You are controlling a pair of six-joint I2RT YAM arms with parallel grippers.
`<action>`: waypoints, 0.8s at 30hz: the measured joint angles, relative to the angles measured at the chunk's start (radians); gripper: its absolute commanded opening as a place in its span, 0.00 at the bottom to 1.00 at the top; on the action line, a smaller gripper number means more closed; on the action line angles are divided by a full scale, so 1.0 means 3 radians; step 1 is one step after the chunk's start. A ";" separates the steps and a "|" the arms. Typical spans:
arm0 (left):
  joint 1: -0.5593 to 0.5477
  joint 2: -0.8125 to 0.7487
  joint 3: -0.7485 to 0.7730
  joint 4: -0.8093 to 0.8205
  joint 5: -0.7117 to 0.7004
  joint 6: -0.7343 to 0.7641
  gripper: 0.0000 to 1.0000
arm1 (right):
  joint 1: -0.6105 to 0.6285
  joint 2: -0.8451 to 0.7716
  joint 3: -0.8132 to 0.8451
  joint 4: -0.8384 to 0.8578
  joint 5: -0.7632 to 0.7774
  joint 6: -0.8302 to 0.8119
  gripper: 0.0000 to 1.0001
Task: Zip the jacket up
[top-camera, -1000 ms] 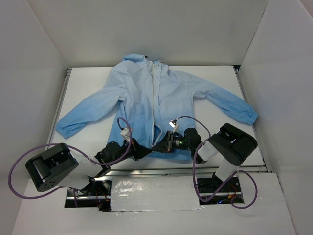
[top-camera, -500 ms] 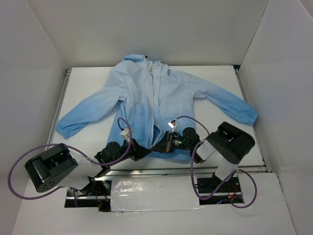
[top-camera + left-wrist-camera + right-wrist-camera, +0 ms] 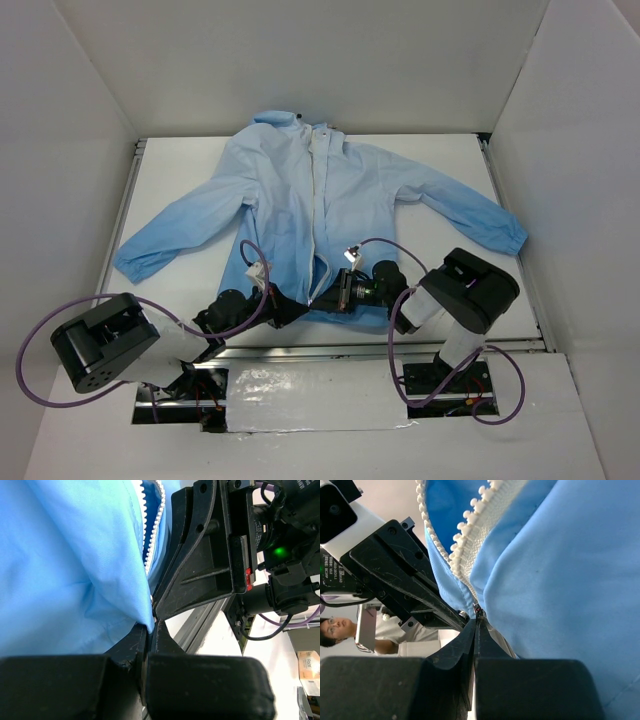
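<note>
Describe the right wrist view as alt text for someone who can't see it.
The right gripper, shut, pinches a light-blue jacket at the end of its white zipper teeth. The left gripper, black, meets it there from the left.

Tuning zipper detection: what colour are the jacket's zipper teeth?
White zipper teeth, on the light-blue fabric jacket; clearest in right wrist view.

The jacket (image 3: 300, 200) is thin, matt cloth with a fine smooth weave, creased softly just above the jaws. Its zipper teeth (image 3: 467, 535) look like white, slightly glossy plastic. The left gripper (image 3: 151, 622) and right gripper (image 3: 477, 612) are black matt plastic, faintly grainy. Beside the jaws runs a dull grey metal rail (image 3: 330, 346).
</note>
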 measured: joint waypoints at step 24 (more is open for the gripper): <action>0.0020 0.0215 -0.0056 0.0346 0.0100 -0.0018 0.00 | -0.0009 0.0084 -0.0137 0.0365 0.0490 0.0384 0.00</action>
